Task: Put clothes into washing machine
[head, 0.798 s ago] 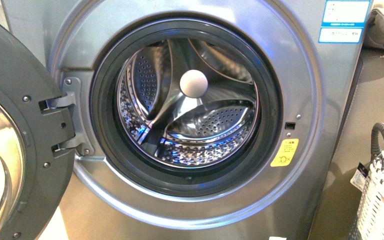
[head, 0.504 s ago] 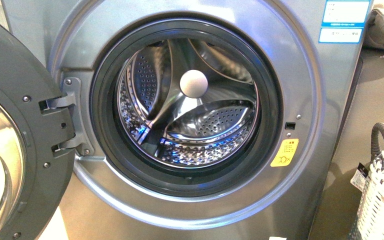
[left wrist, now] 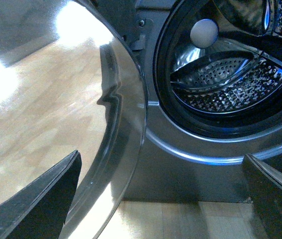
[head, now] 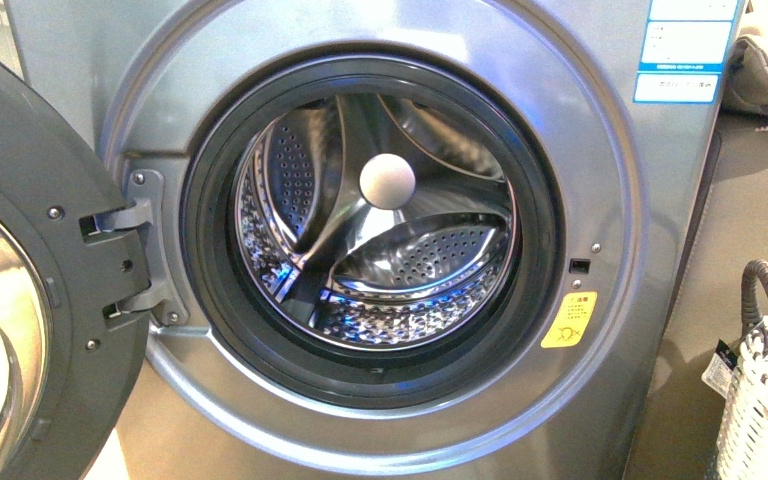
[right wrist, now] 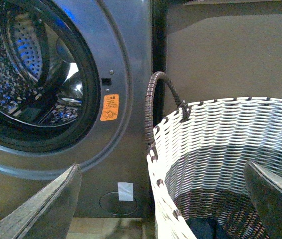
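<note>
Silver-grey front-loading washing machine [head: 600, 150], perforated steel drum [head: 410, 265]. Dark navy clothes [right wrist: 203, 230] inside white woven basket [right wrist: 220, 144]. Jaws wide, empty: left gripper [left wrist: 161, 155], right gripper [right wrist: 161, 166].

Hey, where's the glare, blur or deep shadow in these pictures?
Front view: sharp, with blue glints in the drum. Left wrist view: soft, with white glare washing out the door glass. Right wrist view: dim, the clothes lost in shadow at the basket bottom.
</note>
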Robot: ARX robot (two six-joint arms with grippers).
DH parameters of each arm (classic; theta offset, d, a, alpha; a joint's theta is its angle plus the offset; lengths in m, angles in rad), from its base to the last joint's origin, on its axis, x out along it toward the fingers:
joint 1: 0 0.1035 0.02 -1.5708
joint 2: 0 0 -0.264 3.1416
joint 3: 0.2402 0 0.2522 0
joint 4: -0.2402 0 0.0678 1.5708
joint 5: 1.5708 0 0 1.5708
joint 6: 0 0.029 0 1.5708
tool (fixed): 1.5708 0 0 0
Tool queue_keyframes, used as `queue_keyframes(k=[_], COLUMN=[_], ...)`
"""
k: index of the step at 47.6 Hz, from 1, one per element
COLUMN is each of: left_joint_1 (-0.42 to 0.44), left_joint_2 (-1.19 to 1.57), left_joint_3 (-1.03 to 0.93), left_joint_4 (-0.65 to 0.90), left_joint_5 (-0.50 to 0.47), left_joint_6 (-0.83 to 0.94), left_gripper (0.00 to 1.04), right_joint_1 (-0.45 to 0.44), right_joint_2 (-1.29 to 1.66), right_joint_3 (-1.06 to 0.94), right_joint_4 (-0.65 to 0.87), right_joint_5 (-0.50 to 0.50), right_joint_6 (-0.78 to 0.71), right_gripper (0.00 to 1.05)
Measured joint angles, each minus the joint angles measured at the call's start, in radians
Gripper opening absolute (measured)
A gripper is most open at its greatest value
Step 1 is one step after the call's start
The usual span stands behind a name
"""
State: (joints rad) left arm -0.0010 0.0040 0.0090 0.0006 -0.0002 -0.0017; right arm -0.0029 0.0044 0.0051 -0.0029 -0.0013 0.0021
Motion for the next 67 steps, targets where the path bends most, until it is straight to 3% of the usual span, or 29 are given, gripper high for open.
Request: queue_keyframes(k=[4, 13, 24, 30, 44, 67], left_joint_1=[0.000, 0.000, 0.000, 0.000, 0.000, 0.000], left_joint_2=[0.000, 0.000, 0.000, 0.000, 0.000, 0.000], left_joint_3=[0.000, 0.000, 0.000, 0.000, 0.000, 0.000], left_joint_4=[0.000, 0.000, 0.000, 0.000, 0.000, 0.000], left_joint_5=[0.000, 0.000, 0.000, 0.000, 0.000, 0.000], left_joint_6=[0.000, 0.000, 0.000, 0.000, 0.000, 0.000], left_gripper=[0.98, 0.98, 0.98, 0.98, 0.98, 0.98], right_joint_1=[-0.031, -0.277, -0.451, -0.468, -0.503, -0.502], right_joint_2=[0.032, 0.362, 0.843, 1.092, 1.645, 2.292], right_joint_3=[-0.001, 0.048, 0.253, 0.384, 0.739, 0.990], right_joint_4=[0.100, 0.488, 0.747, 0.725, 0.518, 0.558], right_joint_5=[-0.016, -0.186, -0.320, -0.314, -0.240, -0.141], right_joint_6=[-0.014, -0.014, 0.014, 0.028, 0.110, 0.154], right_gripper=[0.97, 0.97, 0.97, 0.97, 0.97, 0.97])
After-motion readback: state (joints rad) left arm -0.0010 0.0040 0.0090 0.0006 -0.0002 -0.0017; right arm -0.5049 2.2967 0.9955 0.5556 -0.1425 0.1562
